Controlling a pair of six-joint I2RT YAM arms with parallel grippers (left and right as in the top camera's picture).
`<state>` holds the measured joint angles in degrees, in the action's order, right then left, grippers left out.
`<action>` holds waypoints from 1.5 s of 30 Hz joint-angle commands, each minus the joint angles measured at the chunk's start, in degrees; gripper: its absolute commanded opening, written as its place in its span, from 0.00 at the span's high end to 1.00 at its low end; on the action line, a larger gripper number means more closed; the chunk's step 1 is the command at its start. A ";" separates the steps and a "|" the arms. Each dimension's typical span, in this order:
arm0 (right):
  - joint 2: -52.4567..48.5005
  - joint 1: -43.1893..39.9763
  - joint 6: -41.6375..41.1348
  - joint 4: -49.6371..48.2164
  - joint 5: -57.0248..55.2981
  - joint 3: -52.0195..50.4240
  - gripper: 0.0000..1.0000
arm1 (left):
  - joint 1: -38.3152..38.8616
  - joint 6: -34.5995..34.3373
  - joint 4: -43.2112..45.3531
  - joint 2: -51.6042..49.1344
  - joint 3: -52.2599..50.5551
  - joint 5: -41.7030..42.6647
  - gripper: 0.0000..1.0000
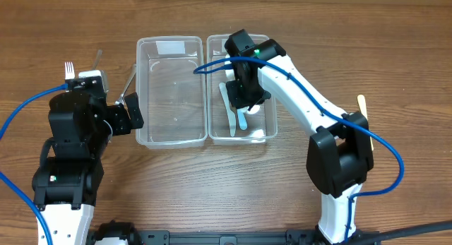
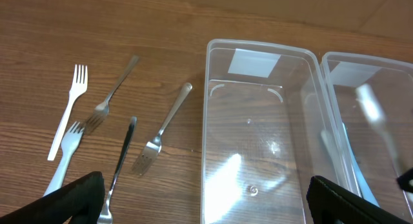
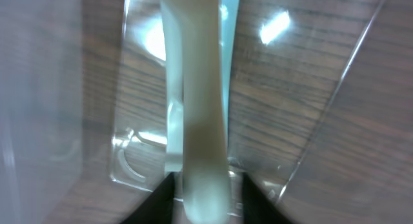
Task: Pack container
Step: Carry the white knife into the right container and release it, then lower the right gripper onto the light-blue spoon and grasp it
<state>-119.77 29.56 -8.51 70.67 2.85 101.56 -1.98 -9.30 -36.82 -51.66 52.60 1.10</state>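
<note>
Two clear plastic containers stand side by side. The left container (image 1: 169, 90) (image 2: 261, 130) holds nothing. The right container (image 1: 242, 90) (image 2: 364, 121) holds a white utensil (image 1: 229, 107) and a pale blue one (image 1: 242, 119). My right gripper (image 1: 247, 90) (image 3: 208, 185) is down inside the right container, opening to let go of a cream utensil handle (image 3: 200, 88) that points away over the others. My left gripper (image 1: 131, 112) (image 2: 213, 204) is open and empty, high at the left container's left wall.
Several forks lie left of the containers: a white plastic fork (image 2: 68, 111), a second pale one (image 2: 64, 159), two metal forks (image 2: 113, 95) (image 2: 164, 130) and a dark-handled one (image 2: 120, 162). A wooden utensil (image 1: 362, 104) lies at the right, behind the right arm.
</note>
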 commanded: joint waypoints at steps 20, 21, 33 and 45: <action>29.53 -43.98 6.95 9.33 -4.50 -2.93 0.00 | -0.26 0.31 1.51 0.02 1.53 0.42 0.00; 29.53 -46.38 8.55 7.45 -3.19 -6.45 0.00 | -0.26 0.31 1.51 0.02 1.53 0.42 0.00; 25.11 -52.46 13.55 -11.10 0.20 -33.79 0.00 | -0.26 0.31 1.53 0.02 1.53 0.42 0.00; 15.17 -52.46 15.06 -13.73 0.15 -33.79 0.00 | -0.26 0.31 1.53 0.02 1.53 0.42 0.00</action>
<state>-104.44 -23.11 5.69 57.87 2.74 68.01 -1.98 -9.30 -35.53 -51.66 52.62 1.13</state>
